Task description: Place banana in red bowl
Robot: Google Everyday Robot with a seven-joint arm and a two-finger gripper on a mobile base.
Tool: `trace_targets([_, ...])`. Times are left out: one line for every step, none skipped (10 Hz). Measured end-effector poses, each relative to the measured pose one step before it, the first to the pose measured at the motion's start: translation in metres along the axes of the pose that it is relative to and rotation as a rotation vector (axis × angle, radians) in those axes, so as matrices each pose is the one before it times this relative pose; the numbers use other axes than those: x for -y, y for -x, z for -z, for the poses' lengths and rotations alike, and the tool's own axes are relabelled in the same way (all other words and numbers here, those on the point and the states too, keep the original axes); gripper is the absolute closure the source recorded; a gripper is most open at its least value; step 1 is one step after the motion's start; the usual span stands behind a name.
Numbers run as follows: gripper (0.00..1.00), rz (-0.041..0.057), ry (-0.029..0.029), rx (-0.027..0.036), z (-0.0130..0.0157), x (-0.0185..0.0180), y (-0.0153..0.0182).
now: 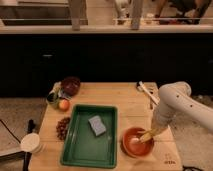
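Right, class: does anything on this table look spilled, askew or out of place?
Nothing looks spilled or broken. The only slightly odd thing is the grey block, lying at a slant in the green tray. The claw is over the right rim of the red bowl, at the banana.

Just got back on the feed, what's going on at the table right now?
The robot's arm reaches in from the right, and its gripper is down at the right side of the red bowl. The banana is right at the gripper, over the bowl's right edge. I cannot tell whether it is resting in the bowl yet. To the left, the green tray holds a grey sponge. An orange and a maroon bowl sit at the far left.
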Motion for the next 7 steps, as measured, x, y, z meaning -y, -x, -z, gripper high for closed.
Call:
trace_targets([1.0, 0.01977, -0.00807, -0.00327, 0.00038, 0.00218, 0.0067])
trace_targets([1.0, 0.02778, -0.00728, -0.00333, 0.0003, 0.00037, 0.00671])
trace_targets([1.0, 0.03141, -0.00532, 0.0001, 0.00052, -0.00143, 0.00699])
trace_targets([1.0, 0.02513, -0.00528, 0.00087, 0.0002, 0.00087, 0.00526])
trace_targets([1.0, 0.03558, -0.00829, 0.00325, 0.00005, 0.00154, 0.00687])
trace_targets([1.0, 0.05513, -0.00829, 0.00851, -0.00022, 0.00122, 0.00893])
trace_targets([1.0, 0.04147, -0.00421, 0.00723, -0.00014, 0.00145, 0.00591])
